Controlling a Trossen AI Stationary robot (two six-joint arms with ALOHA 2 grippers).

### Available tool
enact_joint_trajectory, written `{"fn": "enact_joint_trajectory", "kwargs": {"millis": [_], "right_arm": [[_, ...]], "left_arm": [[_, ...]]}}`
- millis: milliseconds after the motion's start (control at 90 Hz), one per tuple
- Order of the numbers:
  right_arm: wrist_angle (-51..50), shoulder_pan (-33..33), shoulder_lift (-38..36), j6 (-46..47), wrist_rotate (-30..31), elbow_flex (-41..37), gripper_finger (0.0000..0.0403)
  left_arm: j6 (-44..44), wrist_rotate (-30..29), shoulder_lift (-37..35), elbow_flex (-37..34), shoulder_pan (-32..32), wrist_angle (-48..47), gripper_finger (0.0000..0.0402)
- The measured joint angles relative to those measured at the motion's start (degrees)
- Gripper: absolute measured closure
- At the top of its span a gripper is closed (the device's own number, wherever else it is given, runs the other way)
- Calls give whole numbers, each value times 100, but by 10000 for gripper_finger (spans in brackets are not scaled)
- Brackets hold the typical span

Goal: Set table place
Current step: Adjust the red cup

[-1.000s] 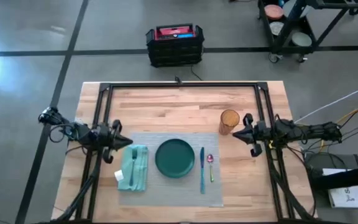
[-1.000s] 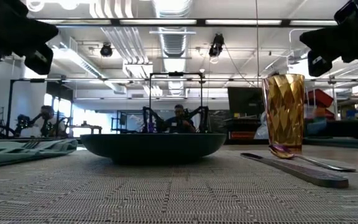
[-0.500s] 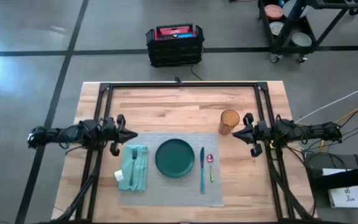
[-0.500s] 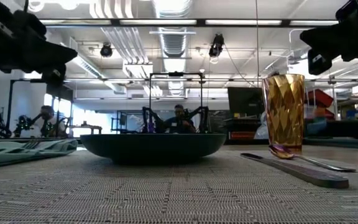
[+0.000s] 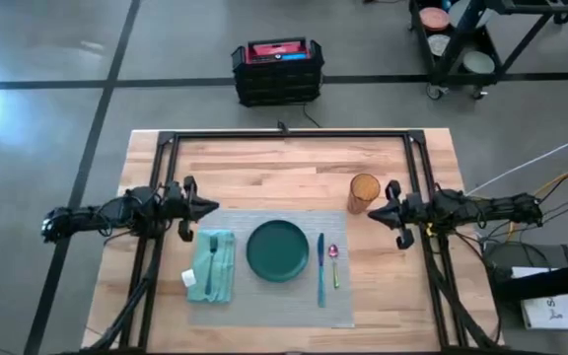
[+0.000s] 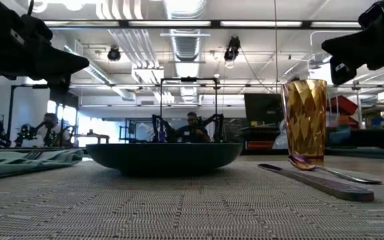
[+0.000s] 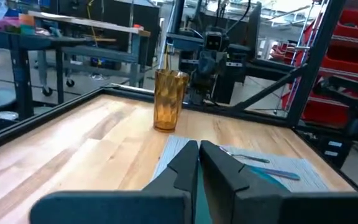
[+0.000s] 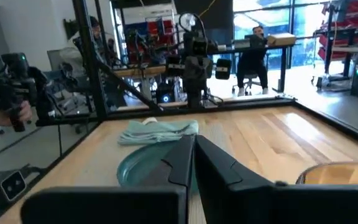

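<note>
**Place setting looks complete**

On the table (image 5: 264,163), the placemat (image 5: 269,296) carries napkin (image 5: 211,266), plate (image 5: 277,249), knife (image 5: 319,268) and spoon (image 5: 334,264); the glass (image 5: 364,191) stands beside it. Left gripper (image 5: 205,207) and right gripper (image 5: 378,211) hover clear, fingers pressed together, holding nothing

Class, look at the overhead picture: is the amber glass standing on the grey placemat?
No, the amber glass stands on the bare wooden table, just beyond the far right corner of the grey placemat.
</note>
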Motion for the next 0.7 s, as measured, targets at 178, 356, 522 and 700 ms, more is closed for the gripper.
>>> {"fn": "enact_joint_trajectory", "kwargs": {"millis": [178,356,522,700], "right_arm": [[-183,0,3,9,0,0,399],[-176,0,3,13,2,-2,399],[-174,0,3,11,4,-2,401],[-172,0,3,11,4,-2,400]], "left_arm": [[2,-13,217,-2,0,2,397],[1,-18,424,-2,0,2,393],[0,-24,613,-4,0,2,397],[0,-27,811,-4,0,2,400]]}}
